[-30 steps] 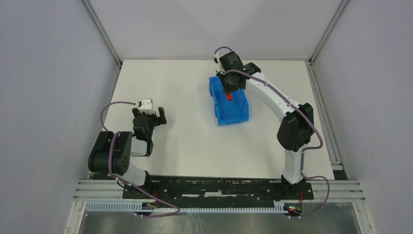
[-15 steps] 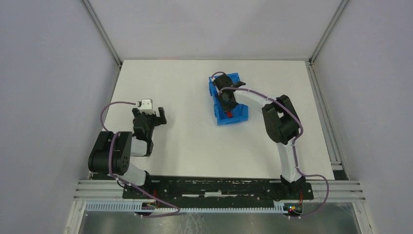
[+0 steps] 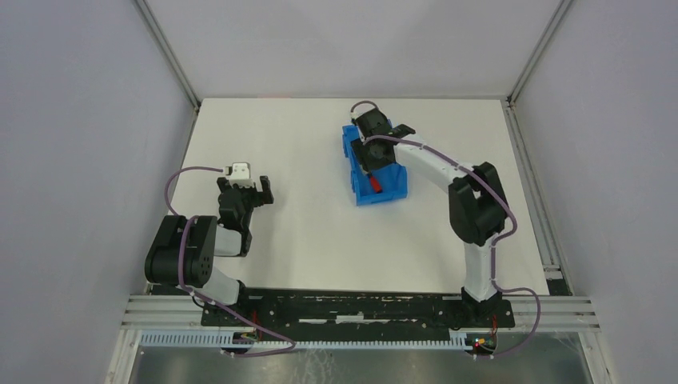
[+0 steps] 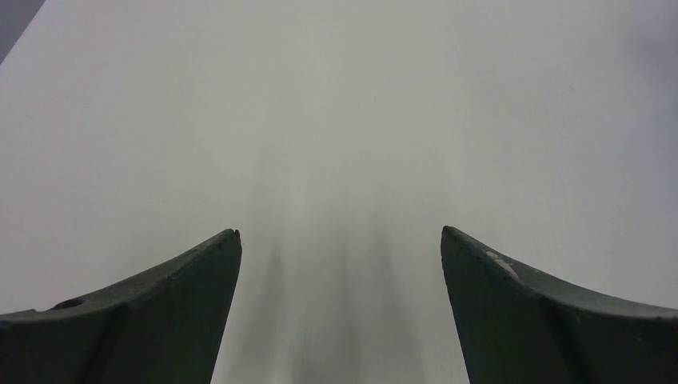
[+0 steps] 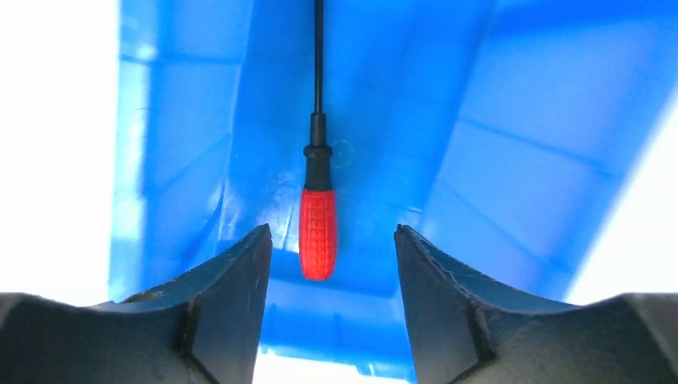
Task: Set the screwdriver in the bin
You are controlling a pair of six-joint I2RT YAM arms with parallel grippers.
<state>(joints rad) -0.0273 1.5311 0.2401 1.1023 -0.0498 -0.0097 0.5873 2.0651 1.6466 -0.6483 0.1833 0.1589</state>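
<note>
Pulled back from the screwdriver (image 5: pixel 317 232) lying in the bin (image 5: pixel 520 160), the right tool (image 5: pixel 332 230) stands wide, the left tool (image 4: pixel 340 230) likewise.

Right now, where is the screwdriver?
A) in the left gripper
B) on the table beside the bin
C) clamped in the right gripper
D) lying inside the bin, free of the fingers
D: the screwdriver lies on the floor of the bin, with the right gripper open and its fingers clear on either side.

The red-handled screwdriver (image 5: pixel 317 232) lies flat on the floor of the blue bin (image 5: pixel 512 144)
</note>
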